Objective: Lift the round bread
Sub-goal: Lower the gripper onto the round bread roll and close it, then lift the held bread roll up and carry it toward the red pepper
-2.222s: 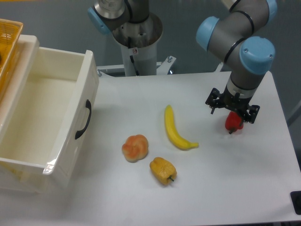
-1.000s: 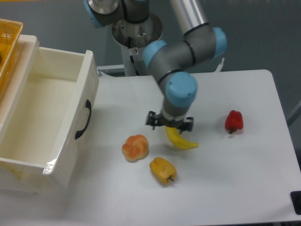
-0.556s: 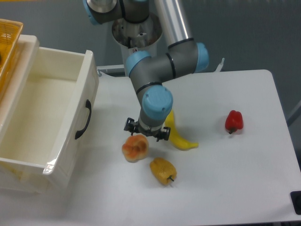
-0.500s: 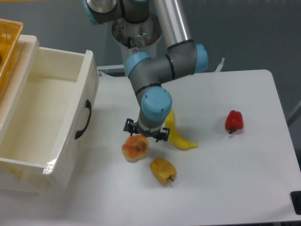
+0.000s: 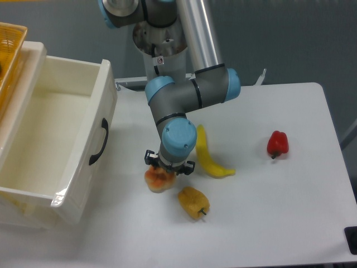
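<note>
My view of the small orange-pink round bread (image 5: 155, 180) is half blocked by the black two-finger gripper (image 5: 167, 170), pointing straight down; fingers visibly apart from here.

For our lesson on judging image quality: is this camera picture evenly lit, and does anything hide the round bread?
Fixed camera: soft, even light, with faint shadows under the banana and yellow pepper; focus is sharp. The gripper and wrist cover only the upper part of the round bread, leaving the fingers visible.
</note>
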{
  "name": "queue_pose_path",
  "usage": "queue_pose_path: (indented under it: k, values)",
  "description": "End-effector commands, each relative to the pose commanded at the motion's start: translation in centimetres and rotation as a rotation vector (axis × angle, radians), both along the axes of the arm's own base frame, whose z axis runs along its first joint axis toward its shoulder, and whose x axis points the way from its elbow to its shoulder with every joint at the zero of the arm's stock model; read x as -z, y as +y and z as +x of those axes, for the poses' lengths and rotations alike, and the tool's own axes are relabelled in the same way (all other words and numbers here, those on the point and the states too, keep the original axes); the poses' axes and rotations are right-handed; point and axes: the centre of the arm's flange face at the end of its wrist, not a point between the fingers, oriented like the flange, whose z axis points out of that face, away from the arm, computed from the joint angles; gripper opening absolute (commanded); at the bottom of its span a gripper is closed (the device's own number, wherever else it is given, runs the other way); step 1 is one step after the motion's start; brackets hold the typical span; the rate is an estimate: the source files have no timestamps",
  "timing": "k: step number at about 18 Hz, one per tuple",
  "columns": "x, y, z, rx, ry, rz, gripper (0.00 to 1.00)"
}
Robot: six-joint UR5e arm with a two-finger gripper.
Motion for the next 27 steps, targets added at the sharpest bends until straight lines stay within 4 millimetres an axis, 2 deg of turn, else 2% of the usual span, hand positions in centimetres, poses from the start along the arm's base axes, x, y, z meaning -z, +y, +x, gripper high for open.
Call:
queue_pose_path:
  k: [1,2,4,8,13,15,18,22,27]
  values:
    - [-0.1,0.1,-0.1,-0.006,0.004,0.0,0.16]
    - [-0.4,0.2,-0.2,-0.006,0.008,0.004,0.05]
    - [-0.5,0.2,-0.4,-0.002,0.02,-0.002,0.04]
    - [-2.3,0.0,-1.7,-0.014,0.052,0.011,0.0]
    - [-6.6,-1.9,-4.1,-0.055,0.099,0.05,0.0]
    - [-8.7,-2.7,-5.9,-0.037,0.115,0.055,0.0]
    - [-11.6,-4.3,-9.3,0.081,0.149,0.013,0.0]
    - [-15.5,-7.5,-13.9,0.126,0.18,0.02,0.0]
    - [-19.7,-11.8,-18.7,0.312,0.183,-0.003,0.0]
